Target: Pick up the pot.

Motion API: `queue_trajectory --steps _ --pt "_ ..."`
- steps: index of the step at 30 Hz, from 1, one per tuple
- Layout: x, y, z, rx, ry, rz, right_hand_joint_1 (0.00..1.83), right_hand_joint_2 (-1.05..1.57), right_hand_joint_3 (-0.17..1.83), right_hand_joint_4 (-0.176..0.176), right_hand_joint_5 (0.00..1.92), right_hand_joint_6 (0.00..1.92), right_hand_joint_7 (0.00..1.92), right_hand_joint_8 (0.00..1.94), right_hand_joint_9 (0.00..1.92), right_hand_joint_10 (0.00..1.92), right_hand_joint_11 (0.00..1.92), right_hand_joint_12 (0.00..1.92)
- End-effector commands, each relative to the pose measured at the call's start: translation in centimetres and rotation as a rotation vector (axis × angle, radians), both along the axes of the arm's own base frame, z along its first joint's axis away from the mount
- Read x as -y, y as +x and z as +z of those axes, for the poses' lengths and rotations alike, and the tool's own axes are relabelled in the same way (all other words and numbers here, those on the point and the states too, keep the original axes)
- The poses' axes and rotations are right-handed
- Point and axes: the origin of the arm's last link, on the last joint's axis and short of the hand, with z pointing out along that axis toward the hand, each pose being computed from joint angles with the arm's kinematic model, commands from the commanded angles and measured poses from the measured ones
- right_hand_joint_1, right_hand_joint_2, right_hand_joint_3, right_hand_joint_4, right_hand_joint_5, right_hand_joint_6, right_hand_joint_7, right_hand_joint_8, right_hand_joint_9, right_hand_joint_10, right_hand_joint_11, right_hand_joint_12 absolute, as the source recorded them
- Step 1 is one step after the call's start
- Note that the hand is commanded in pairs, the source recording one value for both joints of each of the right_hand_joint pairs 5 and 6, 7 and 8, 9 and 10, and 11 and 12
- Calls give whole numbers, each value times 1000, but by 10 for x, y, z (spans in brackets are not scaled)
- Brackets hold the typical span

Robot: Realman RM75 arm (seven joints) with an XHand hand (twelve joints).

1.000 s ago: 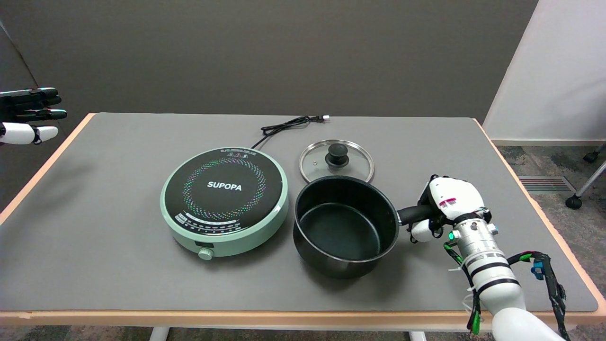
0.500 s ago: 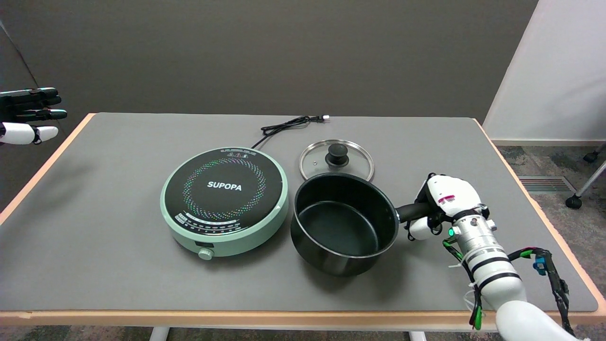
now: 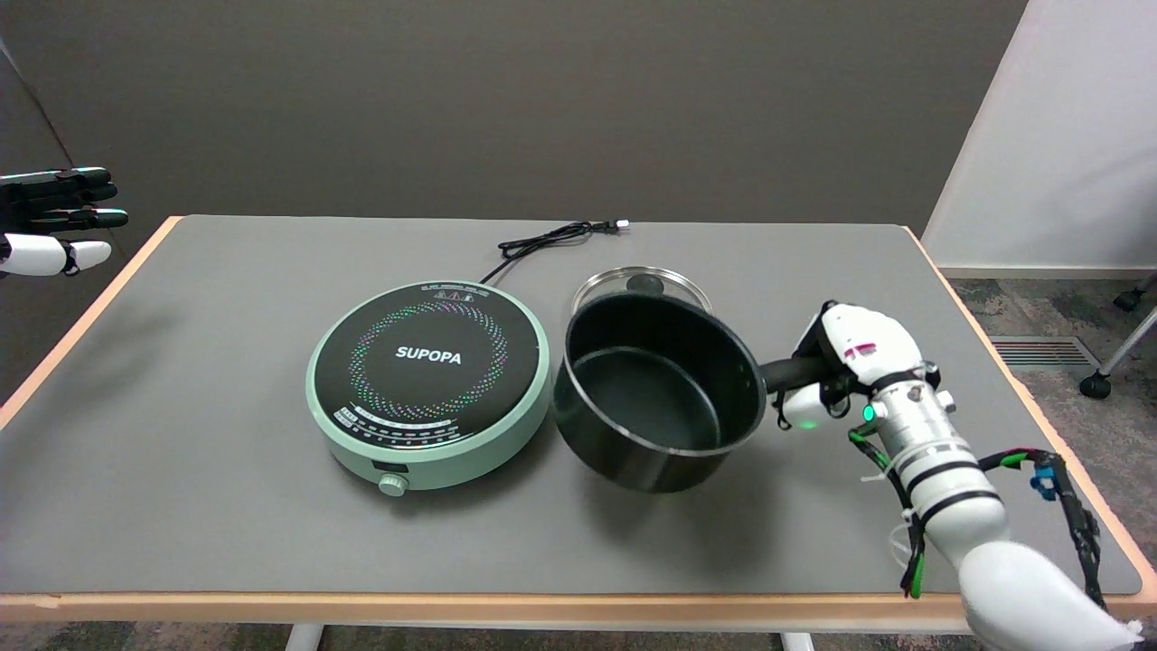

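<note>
While wrapped around the pot [image 3: 655,389] handle, robot hand [image 3: 836,362] gripping, wrist angled low-right.

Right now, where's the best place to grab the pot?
By its black handle, coming from the right side. The handle sticks straight out to the right of the pot, away from the cooker, and the right hand already grips it there.

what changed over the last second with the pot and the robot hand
The right robot hand, gripping the handle throughout, rose and carried the pot up off the table; the pot now tilts and hides most of the glass lid behind it. The induction cooker, its cord and the lid stayed put.
</note>
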Motion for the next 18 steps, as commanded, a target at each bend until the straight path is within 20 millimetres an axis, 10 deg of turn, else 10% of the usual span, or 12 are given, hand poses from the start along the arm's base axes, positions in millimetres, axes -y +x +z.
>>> queue_trajectory --steps 1,18 --pt "45 75 18 240 97 180 1087 510 1641 -30 1920 1920 1920 1920 1920 1920 1920 1920" --pt "67 147 56 283 -20 453 1071 616 1535 -31 1920 1920 1920 1920 1920 1920 1920 1920"
